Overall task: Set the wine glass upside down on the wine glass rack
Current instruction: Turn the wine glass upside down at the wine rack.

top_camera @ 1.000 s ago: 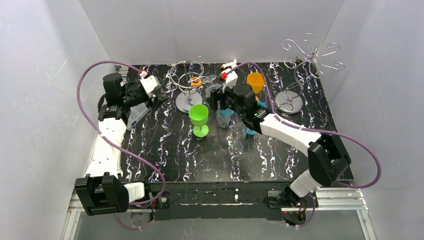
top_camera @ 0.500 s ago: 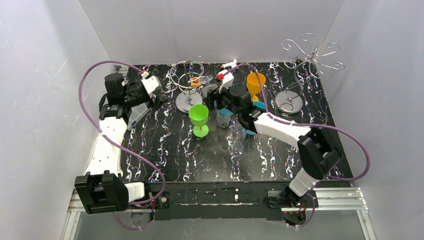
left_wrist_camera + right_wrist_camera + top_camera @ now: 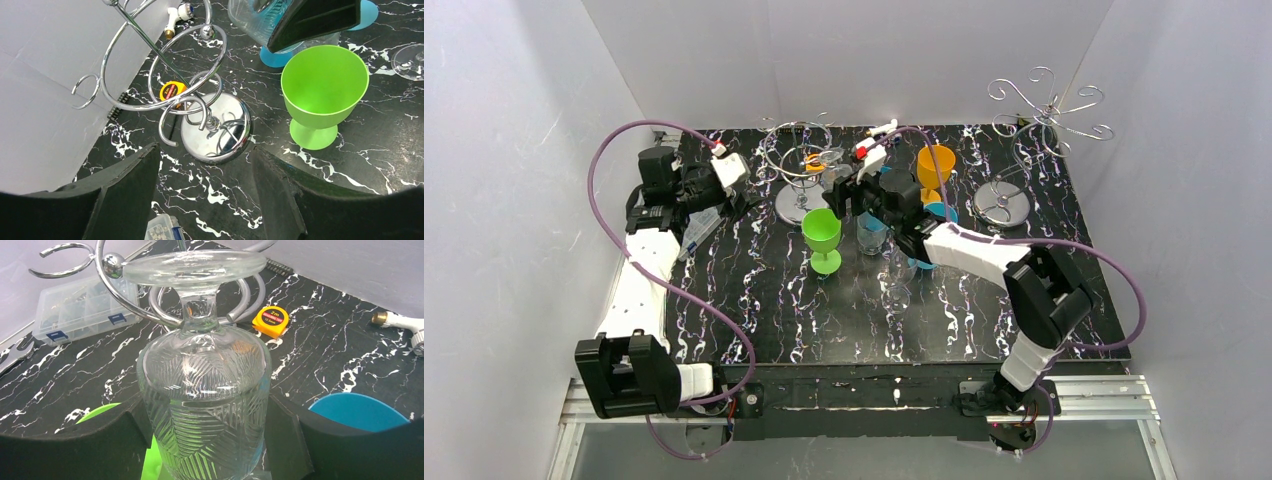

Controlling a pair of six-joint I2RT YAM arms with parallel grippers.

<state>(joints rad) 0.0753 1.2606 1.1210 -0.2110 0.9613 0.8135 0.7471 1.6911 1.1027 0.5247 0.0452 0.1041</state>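
A clear cut-glass wine glass [image 3: 205, 385] hangs upside down, foot on top, with my right gripper [image 3: 207, 440] shut on its bowl. In the top view the glass [image 3: 837, 168] is over the back middle of the table, and its stem is right next to a ring of the shorter loop-ring stand [image 3: 801, 165]. Whether they touch I cannot tell. The wine glass rack [image 3: 1049, 112], tall with scroll arms, stands at the back right, well away from the glass. My left gripper [image 3: 205, 165] is open and empty, high beside the loop-ring stand.
A green goblet [image 3: 822, 235] stands just below the held glass. An orange goblet [image 3: 935, 165], a blue one [image 3: 941, 211] and two clear glasses [image 3: 872, 236] stand nearby. A plastic parts box [image 3: 696, 228] lies at the left. A yellow tape measure [image 3: 270, 320] lies behind the stand.
My right arm has carried the upside-down glass a little leftward, closer to the loop-ring stand. The left arm has hardly moved.
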